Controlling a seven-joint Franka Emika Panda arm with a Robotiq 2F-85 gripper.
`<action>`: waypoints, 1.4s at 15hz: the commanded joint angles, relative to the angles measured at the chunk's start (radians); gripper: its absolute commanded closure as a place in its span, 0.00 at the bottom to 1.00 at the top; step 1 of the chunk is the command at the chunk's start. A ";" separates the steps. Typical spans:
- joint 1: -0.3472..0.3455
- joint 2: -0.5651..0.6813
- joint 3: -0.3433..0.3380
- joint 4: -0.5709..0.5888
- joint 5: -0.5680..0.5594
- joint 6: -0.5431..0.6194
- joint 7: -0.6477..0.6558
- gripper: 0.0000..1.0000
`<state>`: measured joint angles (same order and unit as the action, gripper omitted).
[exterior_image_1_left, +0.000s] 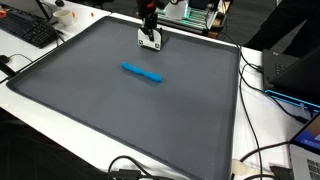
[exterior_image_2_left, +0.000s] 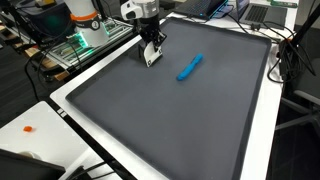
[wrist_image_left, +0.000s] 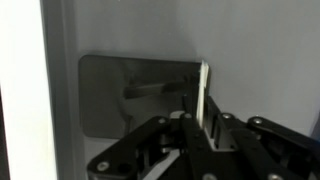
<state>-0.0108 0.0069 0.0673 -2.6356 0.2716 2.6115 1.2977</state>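
My gripper (exterior_image_1_left: 150, 31) (exterior_image_2_left: 149, 40) is at the far edge of a big grey mat (exterior_image_1_left: 110, 120) (exterior_image_2_left: 200, 125). It is shut on a thin white flat piece (exterior_image_1_left: 150, 42) (exterior_image_2_left: 152, 57) held upright, lower edge at or just above the mat. In the wrist view the piece (wrist_image_left: 203, 90) shows edge-on between the fingers (wrist_image_left: 200, 128), with a dark rectangular object beside it on the mat. A blue marker-like stick (exterior_image_1_left: 143, 73) (exterior_image_2_left: 190, 67) lies on the mat, well apart from the gripper.
The mat lies on a white table (exterior_image_1_left: 250, 120) (exterior_image_2_left: 40, 115). A keyboard (exterior_image_1_left: 30, 30) lies beside the mat. Cables (exterior_image_1_left: 262, 160) and dark equipment (exterior_image_1_left: 295, 65) lie along one side. A small orange bit (exterior_image_2_left: 29, 129) is on the table.
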 joint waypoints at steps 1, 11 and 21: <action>0.014 0.004 -0.018 0.003 -0.010 0.019 0.046 1.00; 0.016 -0.074 -0.018 0.028 -0.020 0.034 0.046 0.99; 0.049 -0.072 0.028 0.218 -0.270 -0.088 -0.139 0.99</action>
<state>0.0171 -0.0867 0.0828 -2.4734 0.0336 2.5579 1.2450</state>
